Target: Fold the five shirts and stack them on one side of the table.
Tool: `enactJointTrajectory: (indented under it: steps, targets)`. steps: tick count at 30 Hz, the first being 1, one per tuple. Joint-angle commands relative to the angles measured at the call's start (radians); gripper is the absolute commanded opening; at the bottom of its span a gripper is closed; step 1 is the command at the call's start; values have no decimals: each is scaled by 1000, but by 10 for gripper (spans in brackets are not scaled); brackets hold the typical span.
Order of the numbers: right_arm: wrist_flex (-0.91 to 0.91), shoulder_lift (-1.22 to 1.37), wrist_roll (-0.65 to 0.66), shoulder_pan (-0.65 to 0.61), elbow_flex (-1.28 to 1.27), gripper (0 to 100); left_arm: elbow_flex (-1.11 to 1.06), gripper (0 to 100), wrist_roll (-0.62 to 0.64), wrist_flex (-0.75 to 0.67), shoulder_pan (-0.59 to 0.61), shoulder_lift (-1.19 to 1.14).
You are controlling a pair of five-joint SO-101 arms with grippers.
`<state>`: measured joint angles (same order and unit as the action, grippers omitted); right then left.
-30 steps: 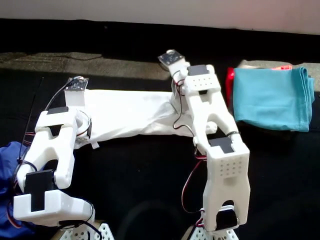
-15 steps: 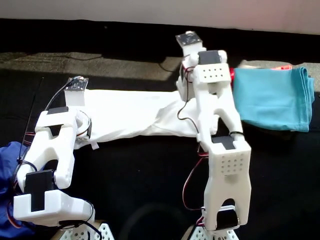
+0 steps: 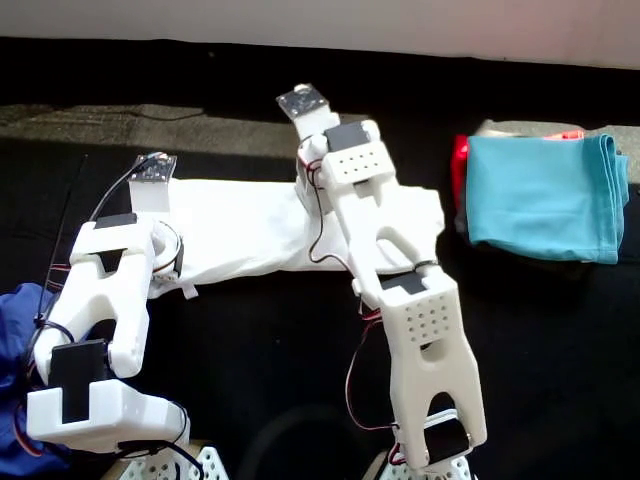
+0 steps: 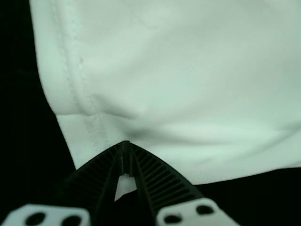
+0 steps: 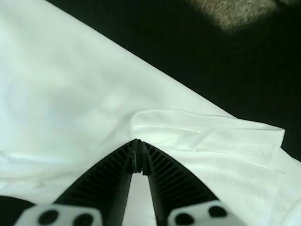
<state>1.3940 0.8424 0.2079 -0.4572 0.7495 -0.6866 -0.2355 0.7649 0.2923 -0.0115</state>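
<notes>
White cloth sits pinched in both of your tools. Your right gripper (image 5: 137, 143) has its jaws together on a raised crease of the white shirt (image 3: 250, 225), close to the shirt's far edge. Your left gripper (image 4: 124, 146) is closed on the hemmed end, with a sliver of fabric showing between the jaws. The shirt lies as a long band across the middle of the table (image 3: 560, 350).

The step in hand looks like the crosswise fold. Carry the right-hand pinch low and level toward the left end and let the left pinch anchor the hem. Lay edge on edge before you let go, or the band will likely skew.

Your right arm (image 3: 400, 260) stretches far forward and leans leftward over the shirt. Your left arm (image 3: 110, 290) is bent, its wrist tipped down at the shirt's left end.

Folded shirts wait near the table's far right corner, a teal shirt (image 3: 545, 195) on top of a red one (image 3: 459, 165). A blue shirt (image 3: 18, 310) is bunched at the left edge.
</notes>
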Motion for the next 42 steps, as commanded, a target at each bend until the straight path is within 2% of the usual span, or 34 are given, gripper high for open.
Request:
enactJointTrajectory:
  steps: [1, 4, 8, 12, 16, 18, 20, 22, 26, 33, 42]
  targets:
    - [-16, 18, -11, -2, 35, 6, -4, 9, 2, -25, -12, -7]
    - [28, 7, -14, 4, 120, 6, -5, 9, 2, -25, -12, -2]
    - [196, -44, -12, 27, 337, 6, 15, 9, 2, -18, -12, 13]
    - [377, -67, -15, 47, 503, 6, 101, 13, 3, 167, -25, 137]
    - [371, -96, -12, 51, 478, 41, 213, 30, 3, 341, -38, 280]
    - [372, -120, -14, 41, 449, 110, 242, 101, 8, 374, -15, 295]
    - [372, -173, -12, 35, 398, 168, 251, 193, 37, 376, 30, 265]
    - [372, -249, -12, 31, 320, 174, 268, 254, 66, 354, 82, 199]
    - [372, -461, -11, 35, 91, 152, 397, 247, 89, 333, 145, 16]
    - [366, -894, 48, 39, -414, 152, 676, 245, 92, 361, 142, -355]
    - [326, -1331, 52, 39, -871, 152, 984, 245, 95, 574, 33, -679]
